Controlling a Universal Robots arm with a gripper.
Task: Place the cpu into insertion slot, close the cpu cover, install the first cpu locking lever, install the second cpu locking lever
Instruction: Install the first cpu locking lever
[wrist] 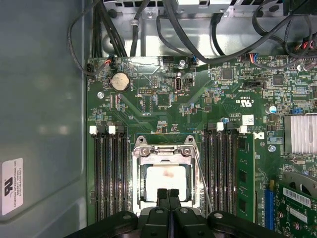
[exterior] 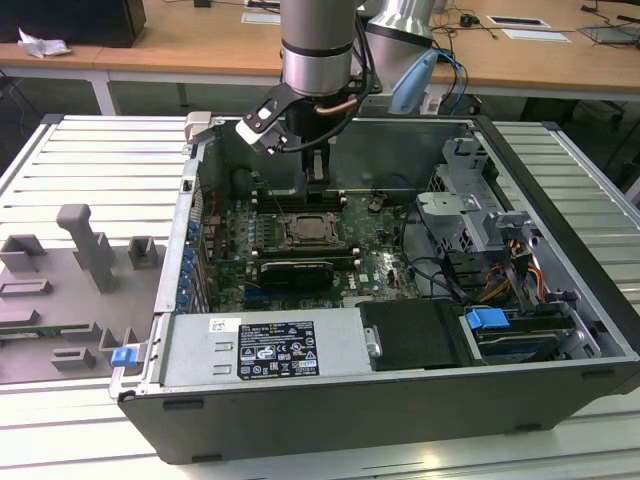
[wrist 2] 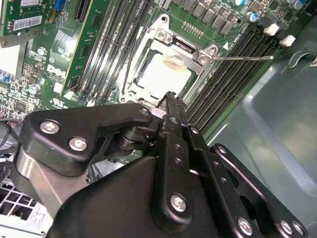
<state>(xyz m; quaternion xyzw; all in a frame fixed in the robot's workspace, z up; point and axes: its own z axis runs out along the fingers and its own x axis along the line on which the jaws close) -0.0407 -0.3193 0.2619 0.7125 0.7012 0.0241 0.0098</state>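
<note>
The cpu [wrist: 164,177] lies flat in the insertion slot [wrist: 164,206] on the green board, its pale top marked with a brownish smear [wrist 2: 163,73]. The cpu cover [wrist: 163,148] lies down around it as a silvery frame [wrist 2: 184,49]. A thin wire locking lever [wrist 2: 242,58] sticks out sideways from the socket's corner; another [wrist 2: 129,67] runs along the opposite side. My gripper [wrist: 168,194] hangs just above the socket's near edge, black fingertips [wrist 2: 171,99] pressed together, shut and holding nothing. In the exterior view the gripper [exterior: 318,168] stands inside the case above the socket [exterior: 308,232].
Black memory slots [wrist: 109,173] flank the socket on both sides [wrist: 223,173]. A memory module stands in front of it. Cables [wrist: 148,20] hang at the board's edge, a drive cage [exterior: 470,200] fills the exterior view's right, and the case wall [wrist: 44,124] stands close.
</note>
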